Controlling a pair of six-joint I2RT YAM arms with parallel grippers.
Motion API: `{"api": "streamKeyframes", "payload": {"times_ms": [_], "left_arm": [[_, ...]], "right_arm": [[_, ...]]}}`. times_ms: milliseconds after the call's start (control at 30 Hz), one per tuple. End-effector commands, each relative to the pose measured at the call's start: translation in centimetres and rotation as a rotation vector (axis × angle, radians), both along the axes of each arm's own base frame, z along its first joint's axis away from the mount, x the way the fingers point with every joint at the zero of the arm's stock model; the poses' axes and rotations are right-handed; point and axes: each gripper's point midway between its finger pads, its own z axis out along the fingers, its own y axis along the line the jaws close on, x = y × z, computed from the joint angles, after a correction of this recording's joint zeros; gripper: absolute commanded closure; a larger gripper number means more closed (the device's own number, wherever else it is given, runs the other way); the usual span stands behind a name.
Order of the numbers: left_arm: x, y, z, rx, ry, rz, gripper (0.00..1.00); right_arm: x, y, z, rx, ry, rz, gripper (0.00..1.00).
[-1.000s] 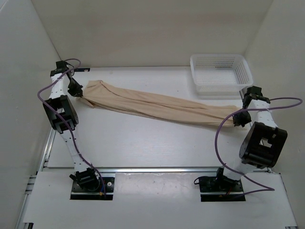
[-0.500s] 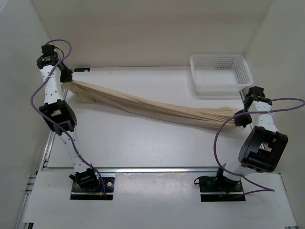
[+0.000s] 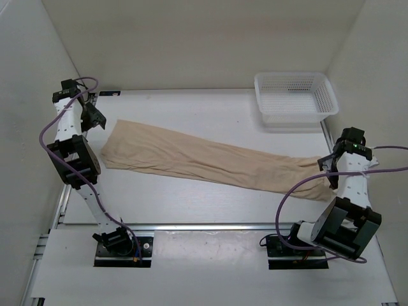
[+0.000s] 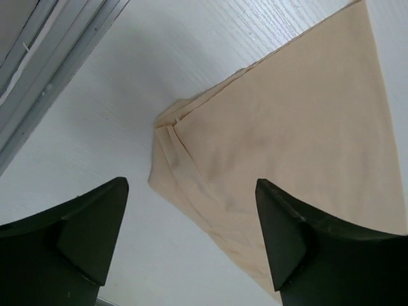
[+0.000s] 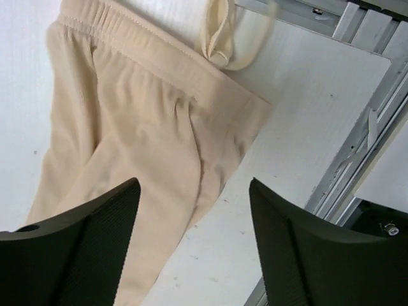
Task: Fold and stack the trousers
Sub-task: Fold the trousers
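Observation:
The beige trousers (image 3: 204, 162) lie spread flat across the table in a long band, from the far left down to the near right. Their leg ends (image 4: 274, 127) rest under my left gripper (image 4: 191, 185), which hangs open above the cloth and holds nothing. In the top view the left gripper (image 3: 95, 118) is just past the band's left end. The elastic waistband (image 5: 153, 57) and a loose drawstring (image 5: 220, 38) lie at the right end. My right gripper (image 5: 194, 183) stands open over the waist corner, also empty, and in the top view it (image 3: 330, 169) sits at the band's right tip.
A white mesh basket (image 3: 293, 78) stands at the far right corner. Metal rails run along the table's left side (image 4: 44, 57) and right side (image 5: 357, 134). White walls close in on the left, back and right.
Both grippers have opened and let go of the trousers. The cloth, stretched taut in the air between them before, now lies flat on the table. Both arms have lifted away slightly.

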Motion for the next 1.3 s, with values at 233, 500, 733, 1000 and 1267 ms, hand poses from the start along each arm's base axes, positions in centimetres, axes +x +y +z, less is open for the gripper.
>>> {"api": "streamKeyframes", "payload": {"times_ms": [233,500,733,1000,1267], "left_arm": [[-1.2,-1.1,2.1,-0.038,-0.068,-0.037,0.35],[-3.8,-4.2,-5.4,-0.204,0.046,0.011,0.00],[-4.5,-3.5,-9.2,-0.189,0.134,0.071,0.00],[-3.4,-2.9,-12.3,-0.191,0.168,0.086,0.74],[-1.2,0.9,-8.0,-0.129,0.066,0.140,0.90]], "right_arm": [[5.4,2.7,7.0,-0.060,-0.168,0.215,0.25],[7.5,4.1,10.9,-0.071,-0.245,0.354,0.24],[7.6,4.9,11.2,-0.038,-0.268,0.387,0.24],[7.3,5.2,11.4,-0.032,-0.280,0.393,0.24],[7.4,5.4,11.4,-0.024,-0.284,0.399,0.24]]}}
